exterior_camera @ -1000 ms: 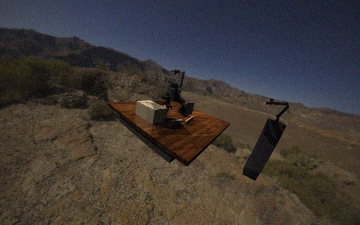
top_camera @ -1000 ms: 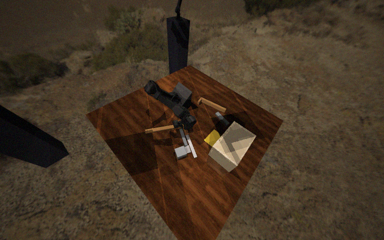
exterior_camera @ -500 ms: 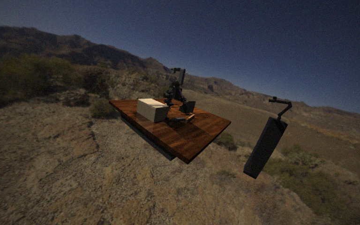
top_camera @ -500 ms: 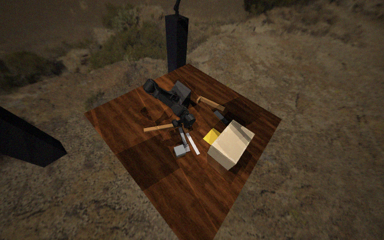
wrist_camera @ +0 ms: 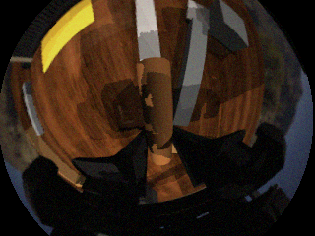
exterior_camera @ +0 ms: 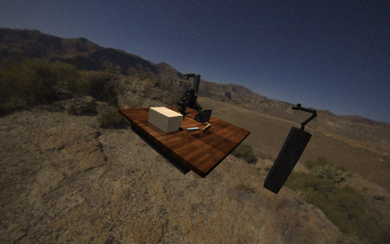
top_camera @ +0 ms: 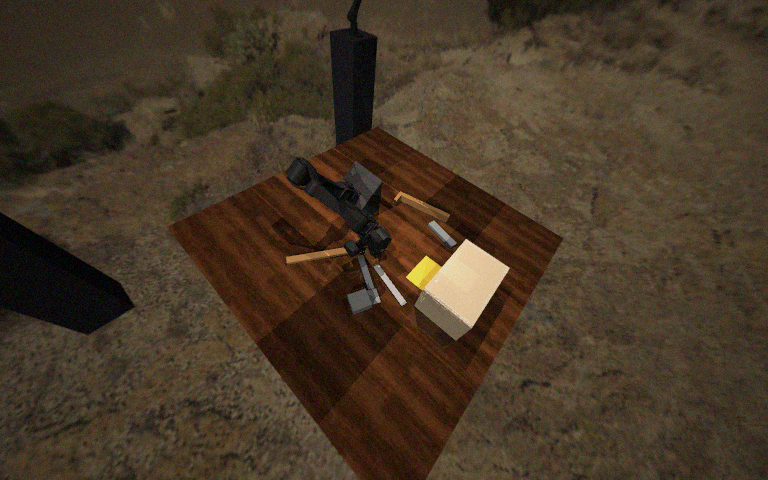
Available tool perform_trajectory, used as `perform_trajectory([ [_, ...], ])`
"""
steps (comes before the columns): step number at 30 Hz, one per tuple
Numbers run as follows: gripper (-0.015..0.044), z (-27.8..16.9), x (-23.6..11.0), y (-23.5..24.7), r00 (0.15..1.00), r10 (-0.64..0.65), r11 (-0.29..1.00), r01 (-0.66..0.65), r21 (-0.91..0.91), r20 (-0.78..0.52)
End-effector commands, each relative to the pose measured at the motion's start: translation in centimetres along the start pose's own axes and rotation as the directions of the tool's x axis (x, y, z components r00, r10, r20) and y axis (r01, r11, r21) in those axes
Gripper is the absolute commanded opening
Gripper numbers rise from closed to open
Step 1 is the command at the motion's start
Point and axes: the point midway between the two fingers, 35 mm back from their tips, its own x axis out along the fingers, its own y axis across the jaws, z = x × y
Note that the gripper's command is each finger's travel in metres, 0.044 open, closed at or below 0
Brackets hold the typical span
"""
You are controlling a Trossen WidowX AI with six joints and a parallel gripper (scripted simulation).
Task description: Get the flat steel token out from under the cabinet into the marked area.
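Observation:
My gripper is low over the table, left of the beige cabinet. It is shut on the wooden handle of a light grey flat bar; beside it a wooden stick reaches away from the cabinet. The yellow marked area lies in front of the cabinet. The steel token shows in no view, and the cabinet's vent slots are too small to make out.
A grey tool with a block head lies just beyond my fingers. A second wooden stick, a small grey bar and a dark box lie behind.

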Motion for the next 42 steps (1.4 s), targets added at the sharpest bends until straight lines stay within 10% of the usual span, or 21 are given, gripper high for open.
perform_trajectory([
  [1, 0.0, 0.03, -0.02, 0.0, 1.0, -0.001, 0.999, 0.001, -0.04, 0.002],
  [31, 0.0, 0.04, -0.02, 0.11, 1.0, -0.001, 0.964, 0.001, -0.266, 0.002],
  [42, 0.02, 0.02, 0.0, 0.07, 1.0, 0.0, 0.97, 0.0, -0.243, 0.0],
])
